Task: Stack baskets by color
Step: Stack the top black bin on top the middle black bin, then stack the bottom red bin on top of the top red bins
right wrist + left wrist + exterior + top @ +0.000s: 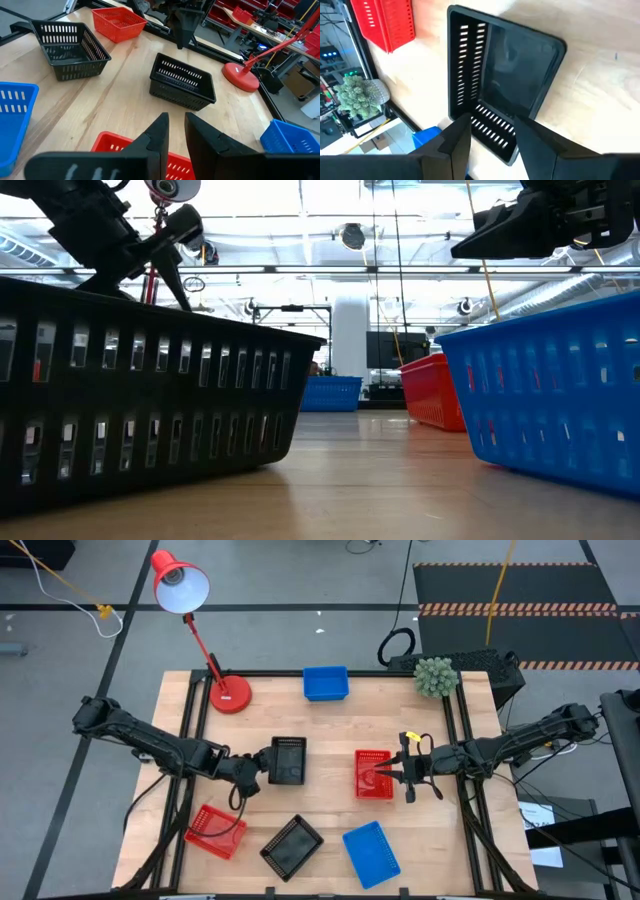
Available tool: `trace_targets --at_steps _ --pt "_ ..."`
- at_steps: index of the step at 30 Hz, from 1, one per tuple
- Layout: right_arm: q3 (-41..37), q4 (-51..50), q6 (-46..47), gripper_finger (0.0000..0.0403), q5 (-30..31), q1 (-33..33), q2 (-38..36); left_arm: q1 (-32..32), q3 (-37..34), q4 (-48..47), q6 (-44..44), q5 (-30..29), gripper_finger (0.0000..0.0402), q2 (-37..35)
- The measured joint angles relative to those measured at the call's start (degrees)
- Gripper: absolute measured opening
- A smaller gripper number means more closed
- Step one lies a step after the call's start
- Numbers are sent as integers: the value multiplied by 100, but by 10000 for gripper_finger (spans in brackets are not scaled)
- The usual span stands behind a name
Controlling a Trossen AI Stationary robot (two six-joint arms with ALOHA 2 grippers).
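Note:
A black basket stands on its bottom at the table's middle, also seen in the left wrist view. My left gripper is open just left of it. Its fingers stand apart in front of the basket's near short wall, and no touch shows. My right gripper hovers above a red basket that rests on the table. Its fingers are a narrow gap apart with nothing between them. More baskets lie around: red, black, blue and blue.
A red desk lamp stands with its round base at the far left. A green plant sits at the far right corner. Black frame rails run along the table's sides. Bare wood lies between the middle baskets and the far blue one.

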Motion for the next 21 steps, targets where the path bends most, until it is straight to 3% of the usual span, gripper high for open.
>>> trace_targets --at_steps 5,12,21 --pt "2 -4 0 57 0 0 0 -38 16 -35 -462 -78 154 -52" --pt "2 0 291 57 0 2 -2 -236 225 76 -2138 -490 154 -343" --pt "9 129 1054 57 1 86 15 -297 263 1796 -4218 -1088 154 -487"
